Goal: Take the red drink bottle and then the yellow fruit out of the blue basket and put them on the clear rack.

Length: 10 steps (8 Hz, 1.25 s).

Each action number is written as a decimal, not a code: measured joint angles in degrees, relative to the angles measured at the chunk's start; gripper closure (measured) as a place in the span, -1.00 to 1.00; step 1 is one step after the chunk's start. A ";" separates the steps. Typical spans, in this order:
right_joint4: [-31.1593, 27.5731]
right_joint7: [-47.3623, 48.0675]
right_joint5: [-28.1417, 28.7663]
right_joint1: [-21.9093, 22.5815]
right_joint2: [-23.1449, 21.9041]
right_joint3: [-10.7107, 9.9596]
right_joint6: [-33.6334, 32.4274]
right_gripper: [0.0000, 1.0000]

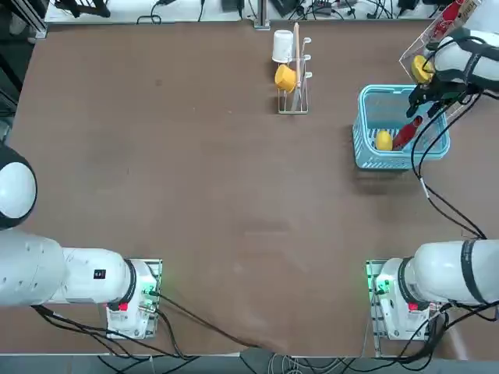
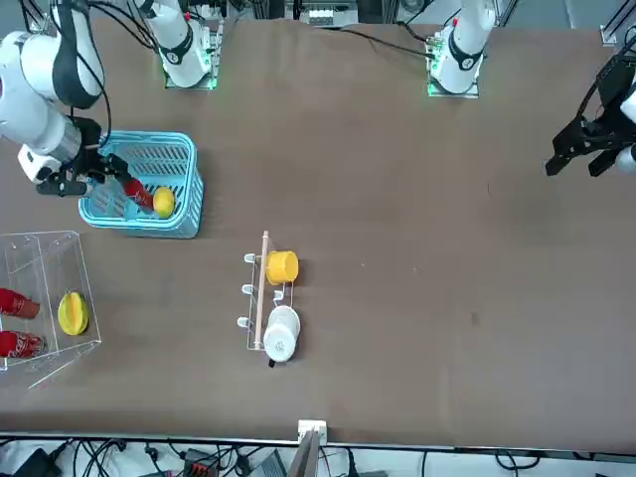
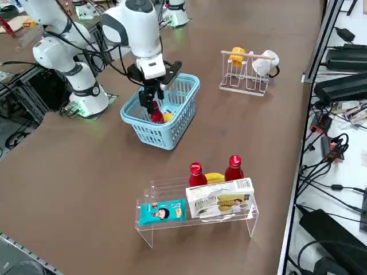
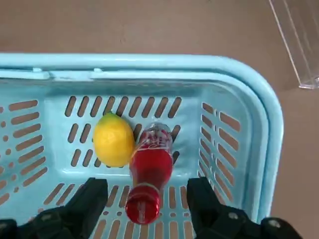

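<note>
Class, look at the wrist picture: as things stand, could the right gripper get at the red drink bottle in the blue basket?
Probably yes. The right gripper is open, a finger either side of the red drink bottle, with nothing above it. The yellow fruit touches its side, so it may be nudged.

Glossy see-through red plastic on the red drink bottle [image 4: 149, 172], beside the matt, finely dimpled skin of the yellow fruit [image 4: 113, 139], both at the centre of the wrist view. Smooth, light blue moulded plastic with a soft sheen for the blue basket [image 4: 149, 67]; matt black plastic on the right gripper [image 4: 147, 206], at the bottom edge. Clear, glossy acrylic for the clear rack [image 3: 198, 220] low in the side view, on the matt brown table [image 1: 195, 195].
</note>
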 joint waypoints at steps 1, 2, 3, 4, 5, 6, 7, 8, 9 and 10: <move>0.00 0.00 0.00 0.00 0.62 0.00 0.07 -0.91; 0.00 0.00 0.00 0.00 0.78 0.00 0.07 -0.85; -0.02 0.00 0.00 0.00 0.85 0.00 0.05 -0.74; -0.04 0.00 0.00 0.00 1.11 0.00 0.05 -0.61; -0.05 0.00 0.00 0.00 1.54 0.00 0.05 -0.52; -0.05 0.00 0.00 0.00 1.98 0.01 -0.17 -0.52; -0.05 0.00 0.00 0.00 2.03 0.02 -0.70 -0.52; -0.05 0.00 0.00 0.01 2.03 0.06 -1.62 -0.52; -0.05 0.00 0.00 0.04 2.03 0.11 -2.03 -0.50; -0.05 0.00 0.00 0.06 2.03 0.14 -2.14 -0.45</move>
